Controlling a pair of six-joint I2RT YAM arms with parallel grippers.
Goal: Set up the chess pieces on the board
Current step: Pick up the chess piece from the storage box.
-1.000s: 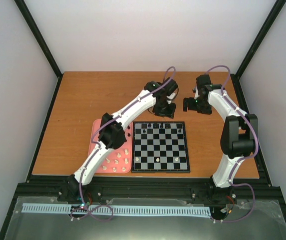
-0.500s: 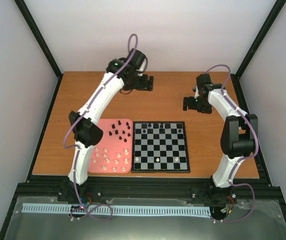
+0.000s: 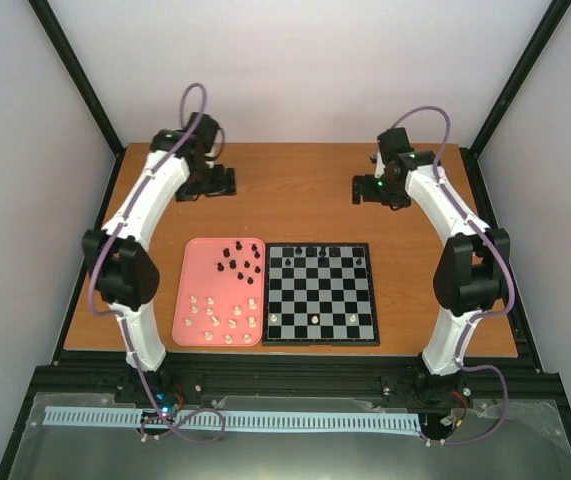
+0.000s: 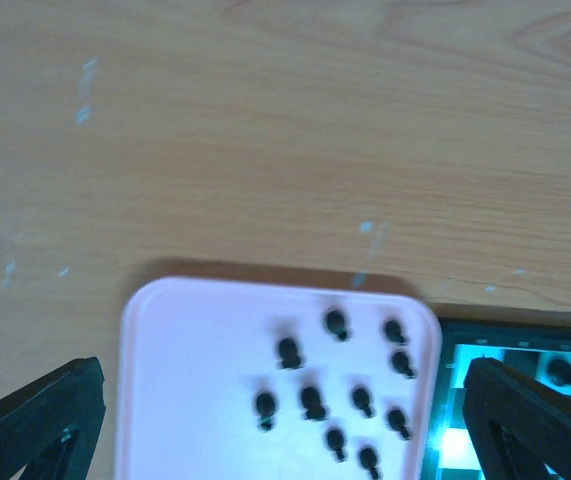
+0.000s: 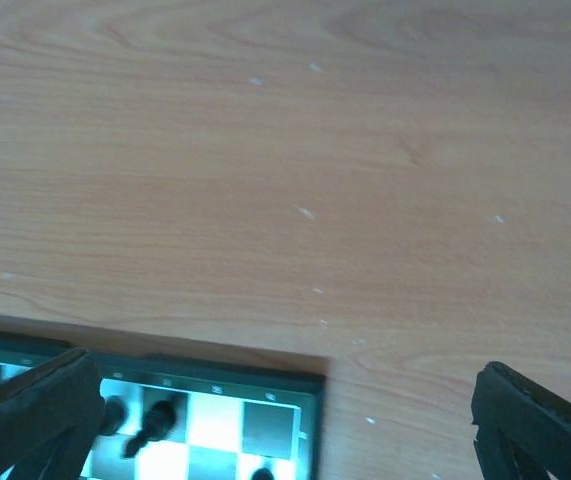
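The small black chess pieces [image 3: 237,262] lie in two groups. Most cluster in the far right corner of a plain pink rectangular tray [image 3: 189,300] with rounded corners and a low rim; a few stand along the far row of the square black-and-white chequered chessboard [image 3: 337,291], which has a thin black border. The left wrist view shows the tray's black pieces as round-headed knobs on narrow stems, too blurred to tell their kinds. The tiny cream-white chess pieces [image 3: 220,318] fill the near half of the tray, and three more stand on the board's second row from the near edge. As far as the top view shows, the pieces stand upright.

The board lies flat by the middle of the near edge of the orange-brown wood-grain tabletop [image 3: 295,200], its edges square with the tabletop's. The tray lies just beside the board's left edge, its long axis running from near to far.

The left hand [image 3: 227,182] hangs over the bare far left part of the tabletop, well apart from the tray. Its dark wedge-shaped fingers [image 4: 35,420] are spread wide, holding and touching nothing. The right hand [image 3: 359,190] hangs beyond the board's far right corner; its fingers [image 5: 540,425] are likewise spread wide and hold nothing.
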